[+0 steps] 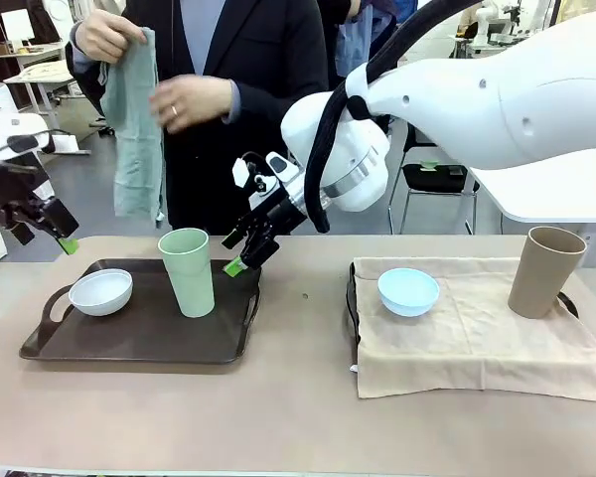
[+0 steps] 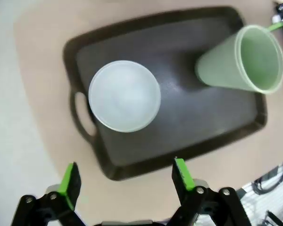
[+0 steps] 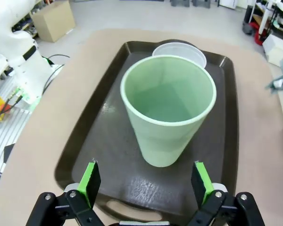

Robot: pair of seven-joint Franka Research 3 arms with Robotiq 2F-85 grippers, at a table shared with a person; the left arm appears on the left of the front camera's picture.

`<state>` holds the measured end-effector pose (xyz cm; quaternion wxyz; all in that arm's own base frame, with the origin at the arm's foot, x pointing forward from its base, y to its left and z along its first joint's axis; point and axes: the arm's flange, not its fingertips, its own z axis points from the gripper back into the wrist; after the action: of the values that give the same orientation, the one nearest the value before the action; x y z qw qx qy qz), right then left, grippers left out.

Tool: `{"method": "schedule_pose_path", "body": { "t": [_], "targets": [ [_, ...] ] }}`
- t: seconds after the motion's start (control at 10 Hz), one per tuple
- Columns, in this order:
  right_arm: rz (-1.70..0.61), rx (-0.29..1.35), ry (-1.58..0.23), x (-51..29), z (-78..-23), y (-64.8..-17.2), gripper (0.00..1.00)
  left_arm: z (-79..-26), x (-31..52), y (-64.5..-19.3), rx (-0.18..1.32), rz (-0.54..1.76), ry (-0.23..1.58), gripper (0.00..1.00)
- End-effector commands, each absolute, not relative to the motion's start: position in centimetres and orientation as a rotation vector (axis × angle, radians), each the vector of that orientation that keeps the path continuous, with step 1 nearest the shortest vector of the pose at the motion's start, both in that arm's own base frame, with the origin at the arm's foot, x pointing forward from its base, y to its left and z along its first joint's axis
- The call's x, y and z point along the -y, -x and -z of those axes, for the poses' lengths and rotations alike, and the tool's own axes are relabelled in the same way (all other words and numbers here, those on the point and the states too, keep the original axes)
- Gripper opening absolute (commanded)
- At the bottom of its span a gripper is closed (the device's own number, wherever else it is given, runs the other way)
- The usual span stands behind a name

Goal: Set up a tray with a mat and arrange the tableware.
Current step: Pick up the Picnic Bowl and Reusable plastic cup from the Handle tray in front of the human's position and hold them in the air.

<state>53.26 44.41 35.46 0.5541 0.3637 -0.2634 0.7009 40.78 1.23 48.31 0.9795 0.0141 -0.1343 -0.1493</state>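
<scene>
A dark brown tray (image 1: 129, 343) at the left carries a white bowl (image 1: 100, 291) and a pale green cup (image 1: 188, 270). At the right, a beige mat (image 1: 477, 343) covers a second tray (image 1: 352, 288) and bears a light blue bowl (image 1: 408, 291) and a tan cup (image 1: 545, 270). My right gripper (image 1: 234, 252) hangs open by the left tray's right end, just beside the green cup (image 3: 167, 108), open (image 3: 145, 181). My left gripper (image 1: 60, 237) is open high up near the tray's left end, open (image 2: 126, 176).
Across the table a person holds up a grey-green cloth (image 1: 134, 129) in both hands. My right arm (image 1: 497, 99) spans the upper right of the front view. Bare table lies in front of both trays and between them.
</scene>
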Motion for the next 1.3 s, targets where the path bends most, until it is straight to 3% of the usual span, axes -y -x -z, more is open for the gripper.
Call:
{"method": "schedule_pose_path", "body": {
  "t": [0.0,0.1,0.2,1.2],
  "targets": [
    [-1.649,0.712,-0.866,-45.4,-34.5,-53.7,1.0,-46.2,-1.1,-40.7,0.304,0.257,-0.178,1.0],
    [-1.578,0.739,-0.76,-45.6,-34.7,-54.2,1.0,-46.0,-1.6,-41.3,0.204,0.279,-0.02,1.0],
    [-1.654,0.637,-0.855,-44.9,-34.7,-53.6,1.0,-47.4,-1.0,-40.8,0.3,0.303,-0.088,1.0],
    [-1.66,0.63,-0.765,-49.2,-31.3,-55.2,1.0,-39.9,-1.3,-44.9,0.206,0.319,-0.111,1.0]
  ]
}}
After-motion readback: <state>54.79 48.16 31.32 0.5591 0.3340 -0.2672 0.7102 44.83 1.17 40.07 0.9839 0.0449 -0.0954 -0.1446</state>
